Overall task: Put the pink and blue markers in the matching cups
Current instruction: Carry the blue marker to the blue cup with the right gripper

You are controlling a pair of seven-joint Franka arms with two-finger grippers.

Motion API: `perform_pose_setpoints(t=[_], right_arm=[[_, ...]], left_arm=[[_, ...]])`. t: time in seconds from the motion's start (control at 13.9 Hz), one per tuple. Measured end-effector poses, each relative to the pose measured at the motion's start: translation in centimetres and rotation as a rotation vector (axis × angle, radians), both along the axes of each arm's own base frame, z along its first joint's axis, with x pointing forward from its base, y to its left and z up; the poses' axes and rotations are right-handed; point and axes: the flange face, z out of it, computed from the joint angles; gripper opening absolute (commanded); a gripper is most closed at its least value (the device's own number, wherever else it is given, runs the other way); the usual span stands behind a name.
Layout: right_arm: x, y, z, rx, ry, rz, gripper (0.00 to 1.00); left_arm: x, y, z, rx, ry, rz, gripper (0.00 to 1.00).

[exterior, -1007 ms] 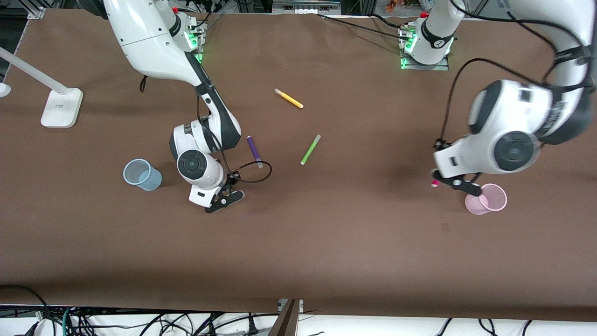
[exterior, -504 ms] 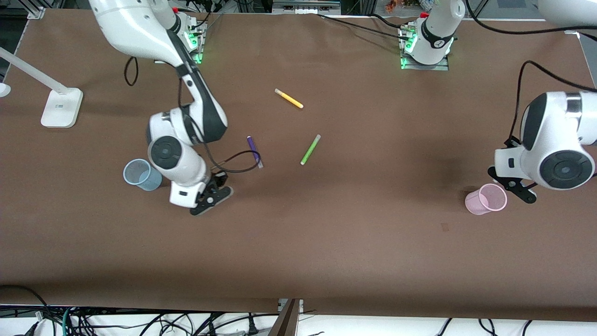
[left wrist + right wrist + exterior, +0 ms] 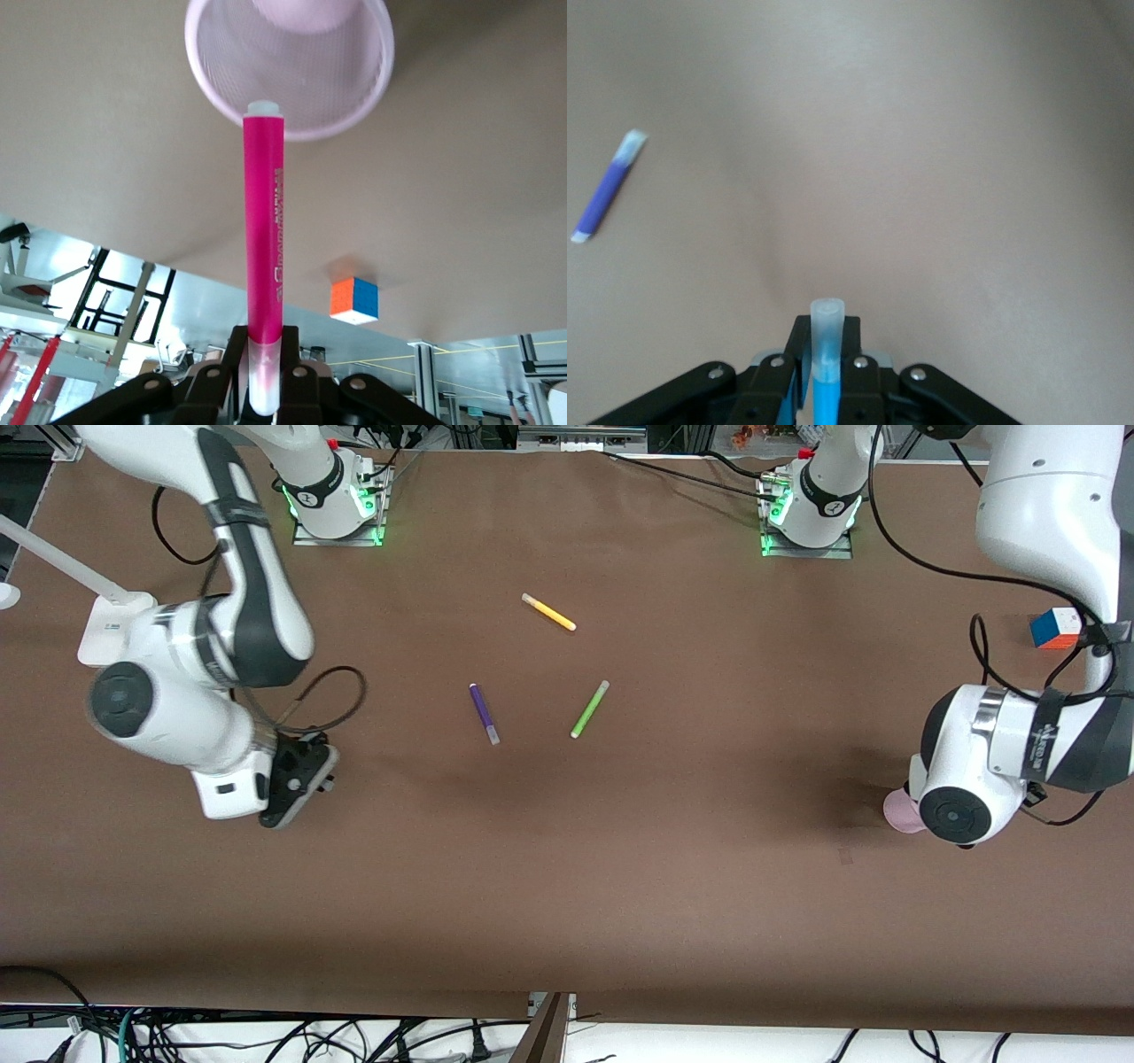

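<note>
over the pink cup [image 3: 290,66], at the left arm's end of the table [image 3: 620,868], i have the left gripper [image 3: 264,390] with its fingers [image 3: 232,354] clamped on the pale end of the pink marker [image 3: 263,239]. the marker slants down from the fingers, and in the left wrist view its tip lines up with the cup's rim. from the front view only a sliver of the pink cup shows beside the left arm's wrist. a colored cube [image 3: 1054,628] sits farther from the front camera than that cup, near the table edge.

at the right arm's end, the right gripper [image 3: 826,376] hangs over bare table, its fingers [image 3: 799,350] closed on the blue marker [image 3: 825,363], clear cap outward. i cannot find the blue cup in any view. the purple pen [image 3: 484,713], green pen [image 3: 589,708] and yellow pen [image 3: 548,612] lie loose mid-table, well apart from both grippers. a white lamp base [image 3: 111,624] stands by the right arm.
</note>
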Motion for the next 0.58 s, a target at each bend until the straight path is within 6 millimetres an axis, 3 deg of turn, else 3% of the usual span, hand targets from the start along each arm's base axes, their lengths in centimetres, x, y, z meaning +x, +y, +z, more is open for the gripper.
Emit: perform_pose_setpoints(t=[0.22,0.29,0.36,0.58], right_arm=[[-0.2,-6.5,-0.3,0.162,0.039,0.125,0.00],[-0.4,-8.1,-0.4,0.216,0.040,0.162,0.00],[-0.7,-9.3,-0.6,0.265,0.038,0.196,0.00],[-1.5,-11.6,-1.6,0.396,0.029,0.296,0.00]], left_arm=[[0.9,-0.3,-1.9,-0.016,-0.030,-0.015,0.00],[1.2,-0.4,-2.4,-0.021,-0.033,-0.019,0.43],[1.3,-0.4,-2.9,-0.023,-0.031,-0.020,0.99],[1.5,-1.5,-4.1,0.001,-0.035,-0.037,1.00]])
